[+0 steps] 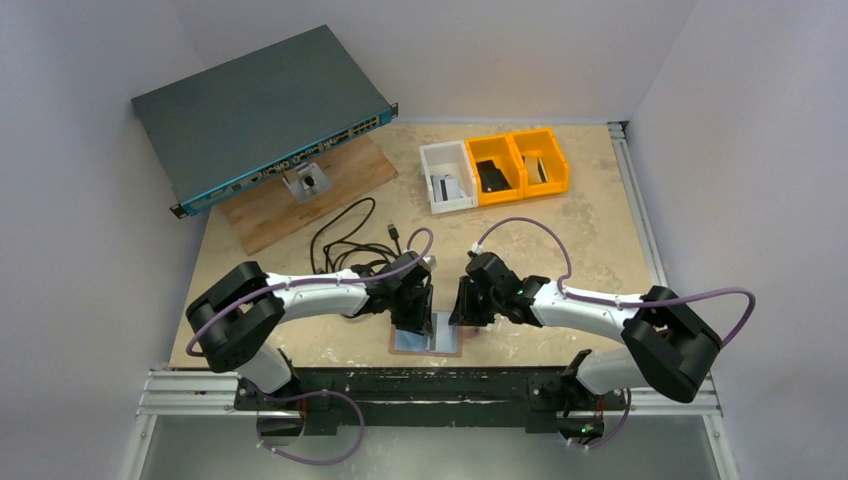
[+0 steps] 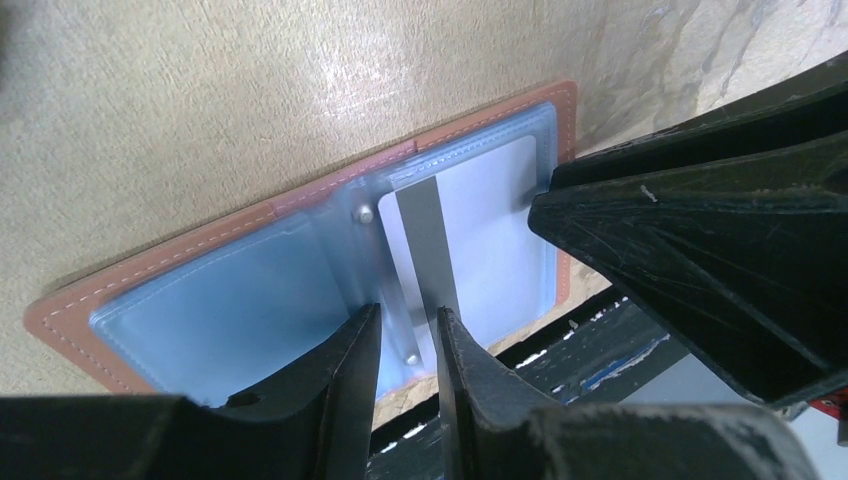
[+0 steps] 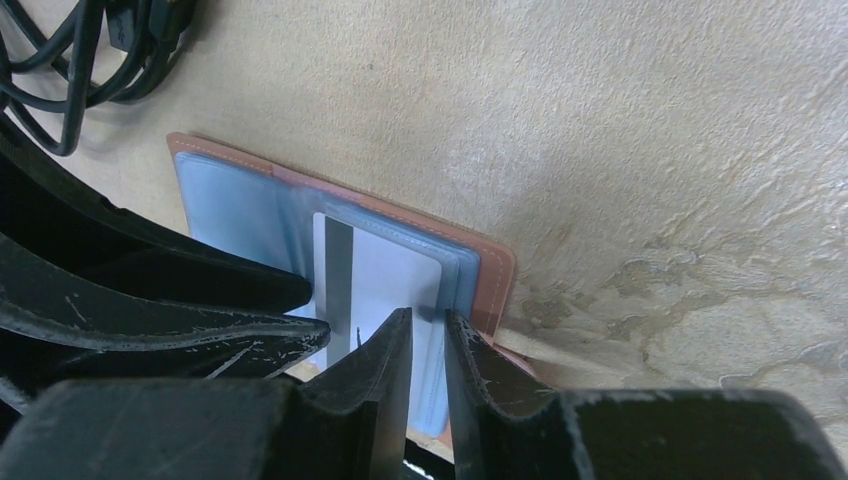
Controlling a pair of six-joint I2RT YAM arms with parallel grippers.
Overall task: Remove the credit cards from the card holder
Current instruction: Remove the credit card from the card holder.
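The card holder (image 1: 398, 347) lies open and flat by the table's near edge, its reddish-brown rim (image 2: 200, 235) framing clear pockets. A white credit card with a dark stripe (image 2: 480, 240) sits in the right pocket and also shows in the right wrist view (image 3: 390, 275). Dark grey cards show in the left orange bin. My left gripper (image 1: 412, 322) hangs over the holder's middle fold (image 2: 408, 315), jaws a narrow gap apart and empty. My right gripper (image 1: 466, 312) is at the card's right edge (image 3: 425, 315), jaws also a narrow gap apart, with the pocket edge showing between them.
A black cable (image 1: 350, 235) lies just behind the arms. A network switch (image 1: 260, 115) rests on a wooden board (image 1: 300, 195) at the back left. A white bin (image 1: 447, 177) and two orange bins (image 1: 520, 165) stand at the back. A metal rail (image 1: 430, 385) runs along the near edge.
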